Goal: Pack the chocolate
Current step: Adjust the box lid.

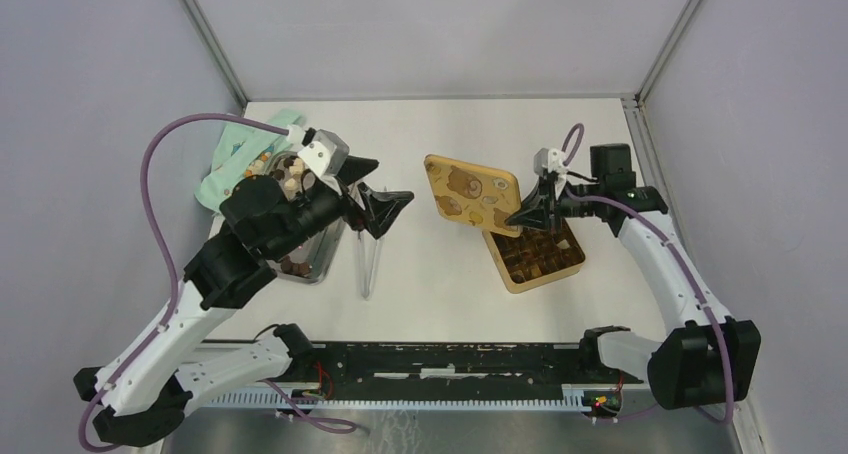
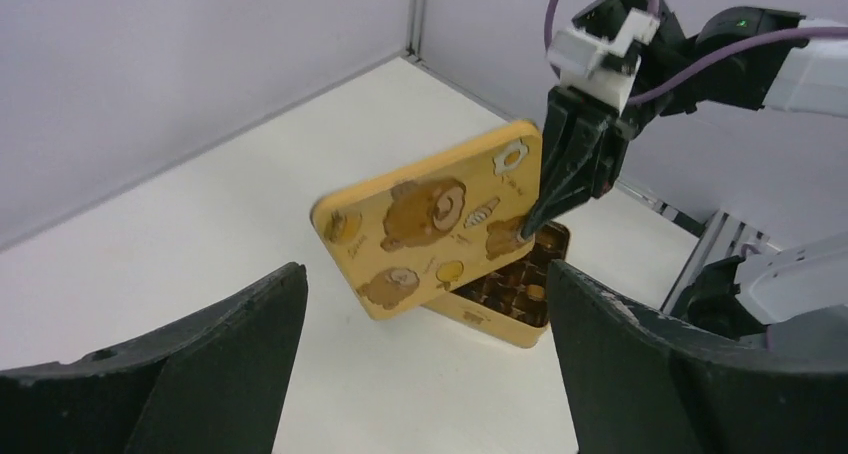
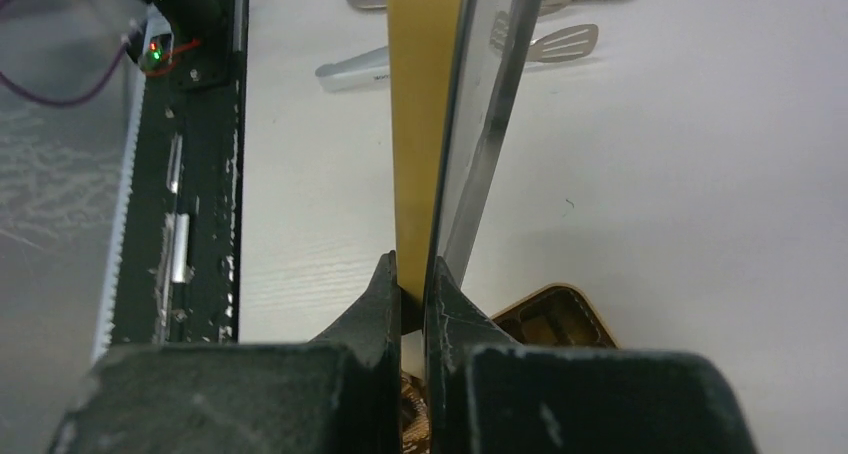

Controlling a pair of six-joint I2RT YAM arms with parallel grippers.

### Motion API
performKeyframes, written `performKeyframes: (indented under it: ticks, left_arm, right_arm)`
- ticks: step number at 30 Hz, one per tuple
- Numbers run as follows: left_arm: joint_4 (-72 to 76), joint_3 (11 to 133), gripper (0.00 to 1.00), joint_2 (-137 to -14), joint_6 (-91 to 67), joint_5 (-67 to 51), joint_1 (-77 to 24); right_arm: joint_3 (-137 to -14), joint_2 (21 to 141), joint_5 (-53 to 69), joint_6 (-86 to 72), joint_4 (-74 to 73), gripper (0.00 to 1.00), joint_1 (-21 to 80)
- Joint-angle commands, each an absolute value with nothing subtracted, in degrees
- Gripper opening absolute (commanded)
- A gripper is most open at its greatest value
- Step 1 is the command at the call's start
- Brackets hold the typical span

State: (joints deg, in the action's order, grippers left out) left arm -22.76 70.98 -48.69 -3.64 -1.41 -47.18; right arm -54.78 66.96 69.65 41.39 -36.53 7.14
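Right tool (image 1: 525,217) is clamped on the tilted lid's (image 1: 470,189) edge, with chocolate (image 1: 535,252) in the tin (image 1: 548,279) just below it; left tool (image 1: 378,189) gapes wide, more in the tray (image 1: 325,254) behind it

Gold lid (image 1: 470,190), brown bear prints; brown, cream chocolate (image 1: 287,171)

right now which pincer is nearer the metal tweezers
Left. The left pincer sits open just over the tweezers' top end; the right pincer is far off to the right, clamped on the bear-print tin lid.
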Motion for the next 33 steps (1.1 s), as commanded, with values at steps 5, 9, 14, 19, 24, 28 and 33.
performKeyframes:
  ticks: [5, 9, 14, 19, 24, 28, 33]
  left_arm:
    - [-9.1, 55.8, 1.00, -47.7, -28.1, -10.7, -37.3]
    - [3.2, 46.5, 0.97, -51.9, -36.8, -27.0, -29.3]
    - [21.1, 37.0, 0.98, -56.8, -37.5, -32.8, -28.7]
    - [34.8, 33.3, 0.92, -66.8, -38.1, -40.5, -28.3]
    - [41.1, 33.0, 0.92, -72.8, -37.4, -41.5, -28.2]
    - [52.0, 31.7, 0.90, -75.8, -40.1, -41.1, -28.3]
    - [55.6, 34.6, 0.82, -80.2, -43.5, -43.9, -28.3]
  right_arm:
    - [-71.9, 76.8, 66.4, 45.5, -67.7, 0.00, 3.9]
    - [-69.5, 76.1, 64.9, 44.5, -67.3, 0.00, 3.3]
    - [-65.6, 75.1, 68.4, 39.9, -63.3, 0.00, 3.1]
    - [-65.6, 74.1, 71.5, 40.1, -63.6, 0.00, 3.0]
    - [-64.7, 73.3, 75.4, 37.8, -62.4, 0.00, 3.0]
    - [-64.0, 73.4, 78.6, 36.6, -61.7, 0.00, 3.0]
    - [-64.3, 74.6, 81.3, 34.7, -60.5, 0.00, 3.0]
